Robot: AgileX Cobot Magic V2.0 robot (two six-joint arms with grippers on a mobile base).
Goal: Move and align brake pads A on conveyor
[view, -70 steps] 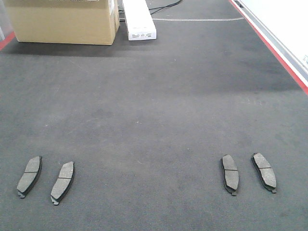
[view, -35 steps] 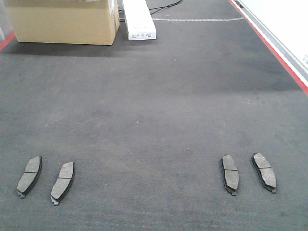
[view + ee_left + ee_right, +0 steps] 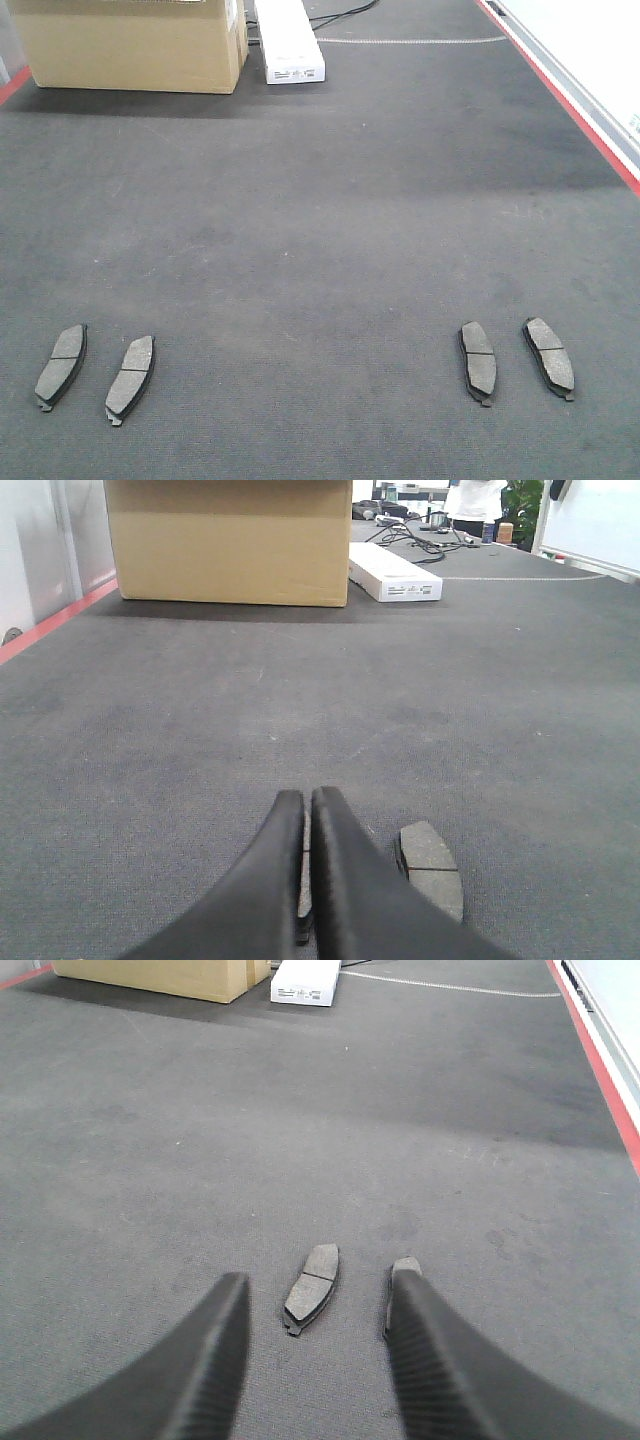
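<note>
Pads for brakes, four of them, lie flat on the conveyor (image 3: 320, 250), set as two pairs near its near edge and well apart from each other. In the front view the far-left pad (image 3: 60, 366) and the inner-left pad (image 3: 130, 378) lie side by side without touching, both leaning with their far ends to the right. The inner-right pad (image 3: 478, 361) and the far-right pad (image 3: 549, 357) form the other pair, also apart, their far ends leaning to the left. Each pad shows a thin groove across its grey face and a darker plate under it.

The left gripper (image 3: 306, 810) hangs low over the belt with its two black fingers pressed together and nothing between them; a pad (image 3: 430, 868) lies just beside them on the right, and a sliver of another shows under the tips. The right gripper (image 3: 315, 1285) is spread wide, released, with one pad (image 3: 312, 1288) lying on the belt between its fingers and the other pad (image 3: 404, 1266) partly hidden behind the right finger. Neither gripper touches a pad as far as can be seen.

A red stripe (image 3: 570, 100) runs along the belt's right edge. At the far end of the belt stand a cardboard box (image 3: 130, 45) and, just to its right, a long white box (image 3: 290, 40).
</note>
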